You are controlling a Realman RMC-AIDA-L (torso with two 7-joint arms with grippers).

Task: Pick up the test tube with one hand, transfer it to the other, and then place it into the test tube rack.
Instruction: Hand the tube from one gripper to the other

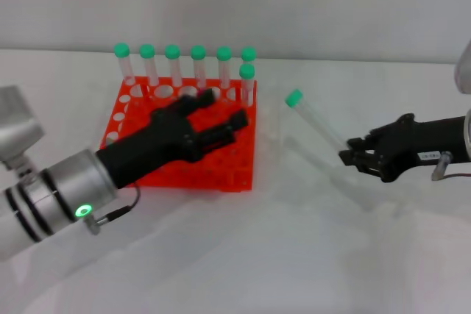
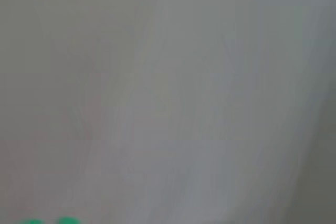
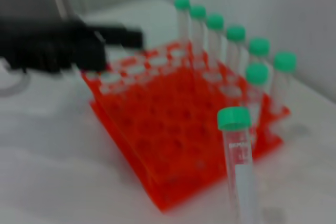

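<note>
right hand [image 1: 352, 154] clamped on test tube [image 1: 316, 119] | left hand [image 1: 221, 119] spread, empty, over rack [image 1: 221, 174]

- We see the left gripper [image 1: 221, 119] spread high over the test tube rack [image 1: 184, 167], covering much of its middle holes.
- Six capped tubes [image 1: 199, 64] stand along the rack's far side, a seventh just in front, walling that edge.
- The right gripper [image 1: 352, 154] holds the test tube [image 1: 313, 115] tilted beside the rack's right edge; bare table [image 1: 294, 255] lies between them.
- Near-side holes stay uncovered.
</note>
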